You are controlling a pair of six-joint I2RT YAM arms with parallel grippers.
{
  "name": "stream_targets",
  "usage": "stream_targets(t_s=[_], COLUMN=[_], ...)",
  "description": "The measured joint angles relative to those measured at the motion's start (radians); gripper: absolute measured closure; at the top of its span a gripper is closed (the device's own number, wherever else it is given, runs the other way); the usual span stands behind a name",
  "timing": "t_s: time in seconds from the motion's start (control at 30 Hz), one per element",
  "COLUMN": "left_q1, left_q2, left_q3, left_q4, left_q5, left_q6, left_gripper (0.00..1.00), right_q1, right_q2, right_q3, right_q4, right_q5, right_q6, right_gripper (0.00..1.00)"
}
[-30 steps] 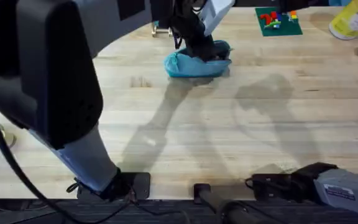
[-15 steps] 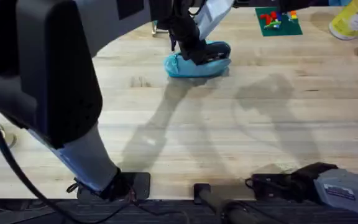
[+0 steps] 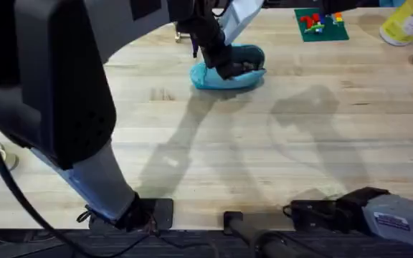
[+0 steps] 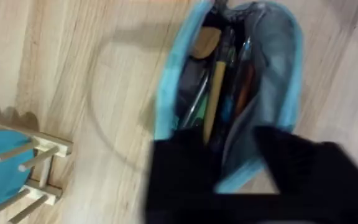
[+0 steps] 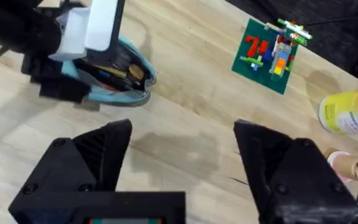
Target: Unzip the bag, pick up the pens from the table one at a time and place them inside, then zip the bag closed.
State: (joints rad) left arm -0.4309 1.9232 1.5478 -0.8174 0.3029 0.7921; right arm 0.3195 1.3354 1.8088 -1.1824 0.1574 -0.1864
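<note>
Left gripper (image 4: 235,171) parted at open bag (image 4: 284,74), right gripper (image 5: 182,165) wide, empty

Overhead: left gripper (image 3: 224,66) covers the bag's (image 3: 229,74) middle; finger state indeterminable. Left wrist view: bag contents (image 4: 219,87) visible, pens individually distinguishable. Yellow bottle (image 3: 407,20) cut off at upper right.

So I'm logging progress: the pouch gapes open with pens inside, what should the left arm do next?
Probably find the zipper pull and draw it shut: the bag lies open, the pens sit inside, and the left gripper hovers open at its end.
</note>
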Motion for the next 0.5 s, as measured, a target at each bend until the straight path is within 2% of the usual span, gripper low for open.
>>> stream_targets(t_s=[0.1,0.13,0.5], left_q1=[0.002,0.002,0.003], left_q2=[0.0,0.0,0.0], left_q3=[0.0,0.0,0.0], left_q4=[0.009,0.01,0.005], left_q5=[-0.012,-0.013,-0.015], left_q6=[0.0,-0.002,-0.002], left_gripper=[0.086,0.028,0.009], right_q1=[0.0,0.0,0.0], right_q2=[0.0,0.0,0.0], right_q3=[0.0,0.0,0.0], right_q4=[0.0,0.0,0.0], right_q5=[0.0,0.0,0.0], right_q6=[0.0,0.0,0.0], right_gripper=[0.005,0.005,0.007])
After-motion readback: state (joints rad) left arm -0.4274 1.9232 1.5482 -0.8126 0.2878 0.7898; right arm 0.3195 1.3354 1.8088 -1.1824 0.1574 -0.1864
